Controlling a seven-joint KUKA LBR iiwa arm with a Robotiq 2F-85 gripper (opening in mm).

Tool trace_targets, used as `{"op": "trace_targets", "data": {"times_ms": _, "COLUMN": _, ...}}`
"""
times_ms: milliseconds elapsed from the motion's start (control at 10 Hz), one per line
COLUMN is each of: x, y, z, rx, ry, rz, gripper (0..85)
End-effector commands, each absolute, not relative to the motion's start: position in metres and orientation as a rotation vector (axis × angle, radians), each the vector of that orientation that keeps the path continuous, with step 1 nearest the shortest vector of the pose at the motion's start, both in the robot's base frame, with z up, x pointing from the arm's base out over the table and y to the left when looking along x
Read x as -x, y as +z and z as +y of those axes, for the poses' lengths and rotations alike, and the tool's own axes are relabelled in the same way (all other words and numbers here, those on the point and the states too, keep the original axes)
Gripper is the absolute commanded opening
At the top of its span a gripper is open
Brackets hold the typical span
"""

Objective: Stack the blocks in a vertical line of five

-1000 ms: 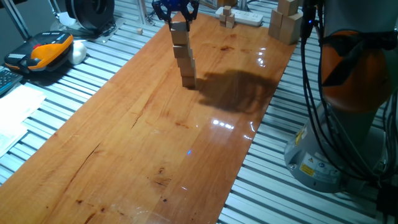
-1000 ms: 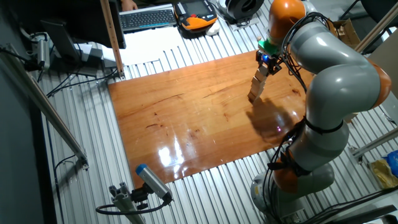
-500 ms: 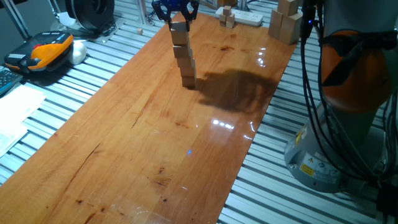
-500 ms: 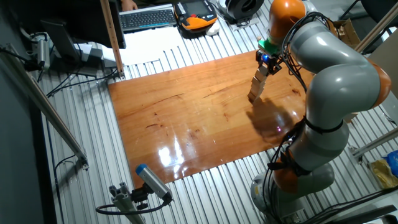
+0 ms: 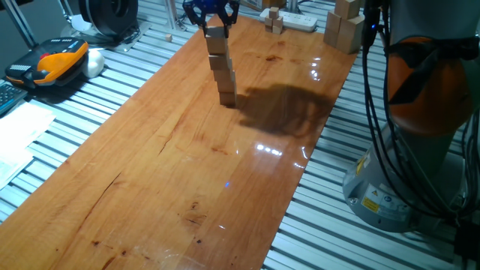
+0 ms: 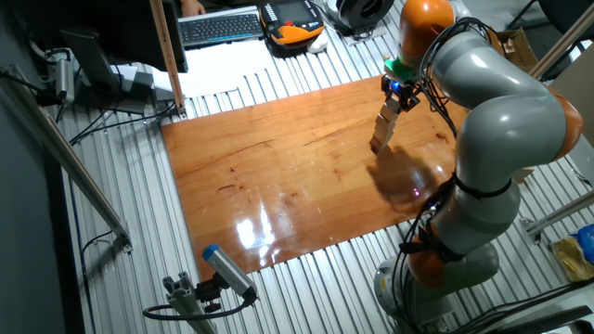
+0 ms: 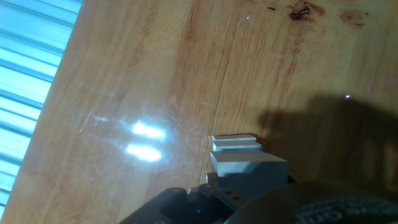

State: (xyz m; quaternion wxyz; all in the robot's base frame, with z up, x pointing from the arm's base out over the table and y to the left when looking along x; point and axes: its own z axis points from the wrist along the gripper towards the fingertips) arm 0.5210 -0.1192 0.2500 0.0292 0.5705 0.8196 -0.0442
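**Hand at the top of the block column, far end of the counter**

One fixed view: a column of blocks (image 5: 222, 66) stands upright on the glossy wooden counter (image 5: 172, 172), towards its far end. The cubes sit slightly offset from one another, the lower ones shifted a little right of the upper. The hand (image 5: 213, 19) is at the very top, its dark fingers on either side of the topmost block (image 5: 217, 32); it looks clamped on that cube, though whether the fingers press it cannot be told for certain. Beyond the column, larger pale wooden blocks (image 5: 344, 26) stand at the far right corner, and a white power strip (image 5: 294, 20) lies behind with tiny wooden pieces (image 5: 274, 21) beside it. An orange-and-black device (image 5: 49, 64) rests on the slatted surface to the left. The arm's shadow falls on the counter right of the column.

The other fixed view: the grey-and-orange arm (image 6: 487, 102) curves over the counter's right side; the hand meets the column's top. A keyboard (image 6: 221, 26) lies beyond the counter.

Hand view: looking down, the top block fills the lower middle, with edges of lower blocks peeking out just above it. Finger contact is hidden here.
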Motion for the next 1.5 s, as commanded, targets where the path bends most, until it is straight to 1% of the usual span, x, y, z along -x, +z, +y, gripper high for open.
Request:
{"op": "trace_targets", "data": {"times_ms": 0, "x": -0.5211, "y": 0.2499, "z": -0.1193, "rx": -1.761, "ry": -0.141, "rz": 2.528, "gripper": 34.0}}
{"op": "trace_targets", "data": {"times_ms": 500, "x": -0.5213, "y": 0.2495, "z": -0.1188, "rx": -1.759, "ry": -0.156, "rz": 2.529, "gripper": 34.0}}
{"op": "trace_targets", "data": {"times_ms": 600, "x": -0.5214, "y": 0.2494, "z": -0.1188, "rx": -1.757, "ry": -0.165, "rz": 2.528, "gripper": 51.0}}
{"op": "trace_targets", "data": {"times_ms": 800, "x": -0.5214, "y": 0.2495, "z": -0.1194, "rx": -1.750, "ry": -0.205, "rz": 2.523, "gripper": 51.0}}
{"op": "trace_targets", "data": {"times_ms": 1400, "x": -0.5215, "y": 0.2492, "z": -0.1194, "rx": -1.765, "ry": -0.202, "rz": 2.511, "gripper": 51.0}}
